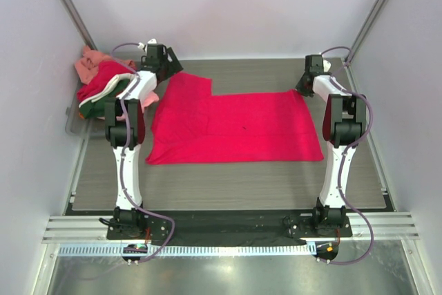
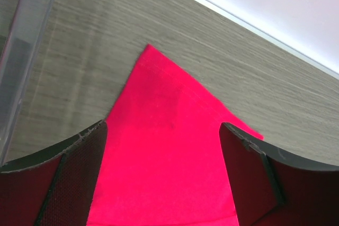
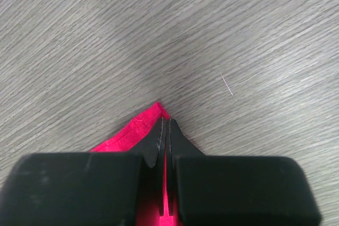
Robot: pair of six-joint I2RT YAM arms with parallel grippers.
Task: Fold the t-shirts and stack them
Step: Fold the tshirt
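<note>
A crimson-red t-shirt (image 1: 235, 129) lies spread flat on the grey wood-grain table. My left gripper (image 1: 166, 67) hovers open over its far left corner; in the left wrist view the red cloth (image 2: 164, 168) lies between the two wide-apart fingers (image 2: 69, 178). My right gripper (image 1: 307, 82) is at the shirt's far right corner, shut on a pinch of the red hem (image 3: 135, 130). A pile of other t-shirts (image 1: 103, 84), salmon pink, red, dark green and white, sits at the far left.
The shirt pile rests on a clear tray (image 1: 72, 119) at the table's left edge; its wall shows in the left wrist view (image 2: 21, 62). White enclosure walls stand on three sides. Bare tabletop (image 1: 228, 184) lies in front of the shirt.
</note>
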